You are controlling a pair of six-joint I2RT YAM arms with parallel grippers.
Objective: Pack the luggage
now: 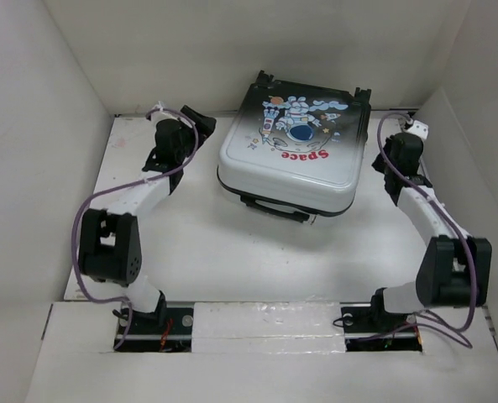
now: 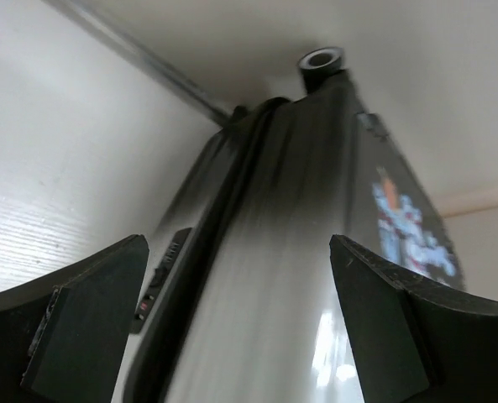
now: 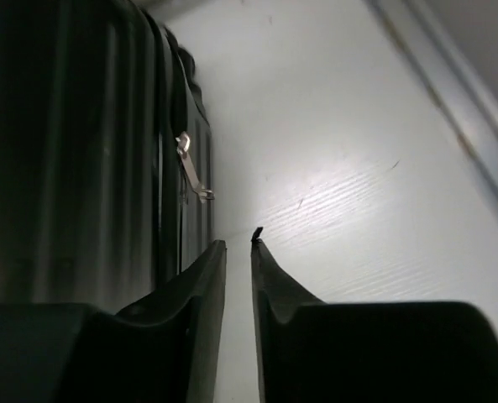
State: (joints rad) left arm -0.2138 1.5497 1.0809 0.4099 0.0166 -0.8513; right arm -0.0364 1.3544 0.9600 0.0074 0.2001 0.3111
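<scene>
**Closed suitcase flat on counter, an arm on each side**

Top: glossy hard-shell white-to-black luggage with astronaut and red "Space" print lies closed, print up, at the far middle of the pale wood-grain counter.

Left wrist: left gripper jaws released wide, with the smooth shell edge ahead and a round black wheel at the top.

Right wrist: right gripper jaws nearly clenched, thin slit, empty. A silver metal zipper pull hangs on the dark ribbed side at left.
</scene>
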